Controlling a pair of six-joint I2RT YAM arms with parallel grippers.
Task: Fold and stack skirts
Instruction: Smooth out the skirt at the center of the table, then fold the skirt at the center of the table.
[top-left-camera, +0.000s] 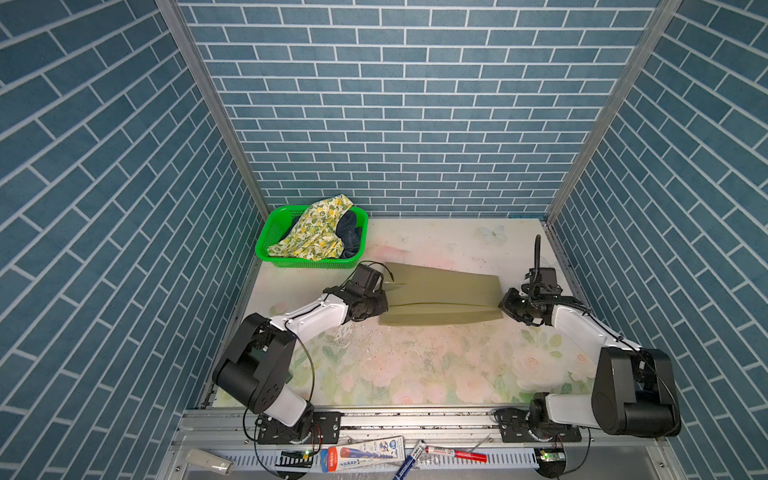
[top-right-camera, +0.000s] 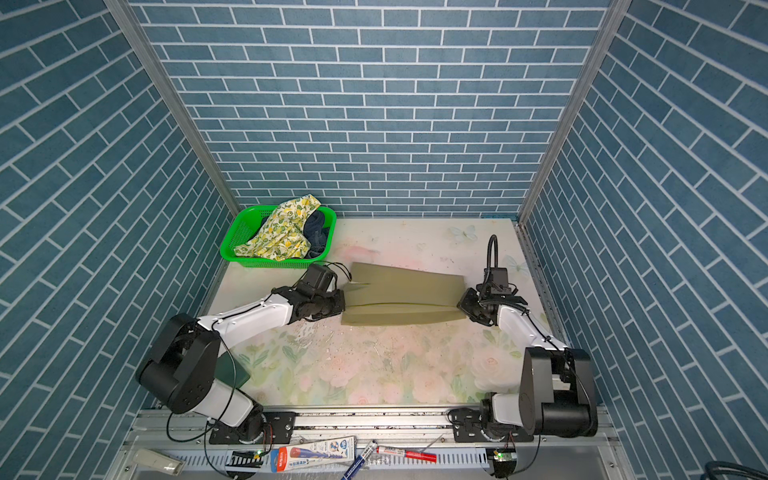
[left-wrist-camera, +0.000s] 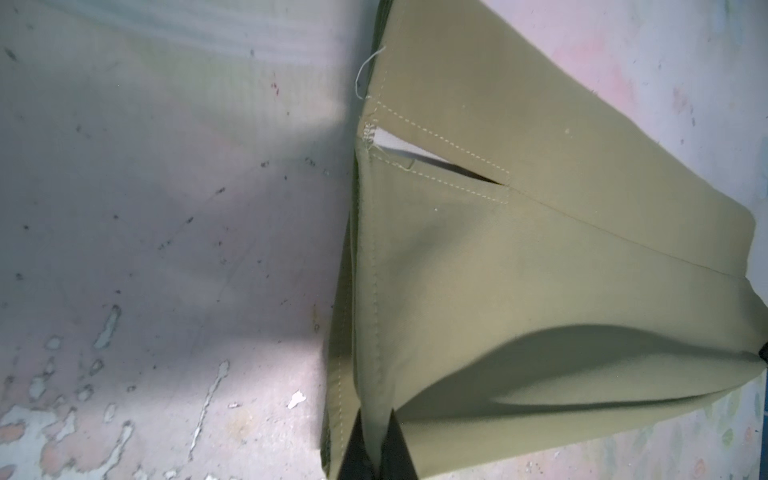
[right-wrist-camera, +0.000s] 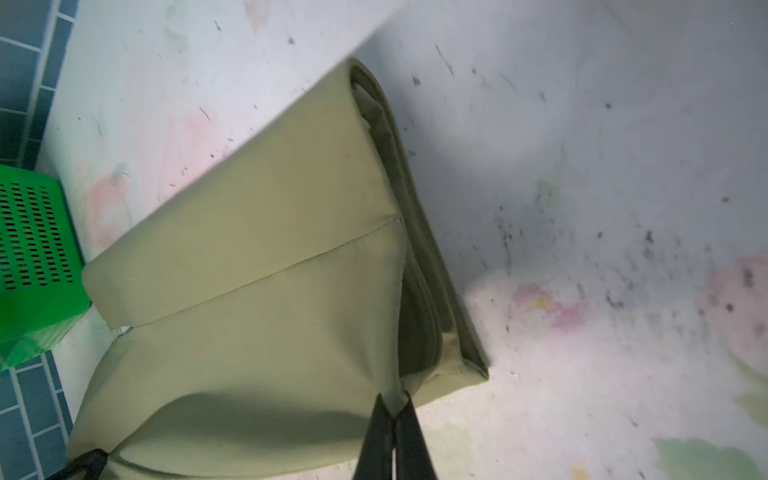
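1. Now left hand (left-wrist-camera: 376, 419) is pinched shut on the slit end of the khaki skirt (top-left-camera: 440, 297), and right hand (right-wrist-camera: 392, 405) is pinched shut on the far end. Skirt lies half-folded mid-tabletop (top-left-camera: 415, 365).
2. Risk: a thin pinch slips and the fold drops crooked.
3. Risk: uneven travel skews the edges.
4. Lemon skirt (top-left-camera: 316, 232) and navy skirt (top-left-camera: 351, 235) are in the basket (top-left-camera: 270, 245).

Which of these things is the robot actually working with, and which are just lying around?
Job: olive skirt, gripped at both ends by left gripper and right gripper; lemon-print skirt and navy skirt, waiting in the green basket.
Lying about: printed packet, blue pen, red pen.
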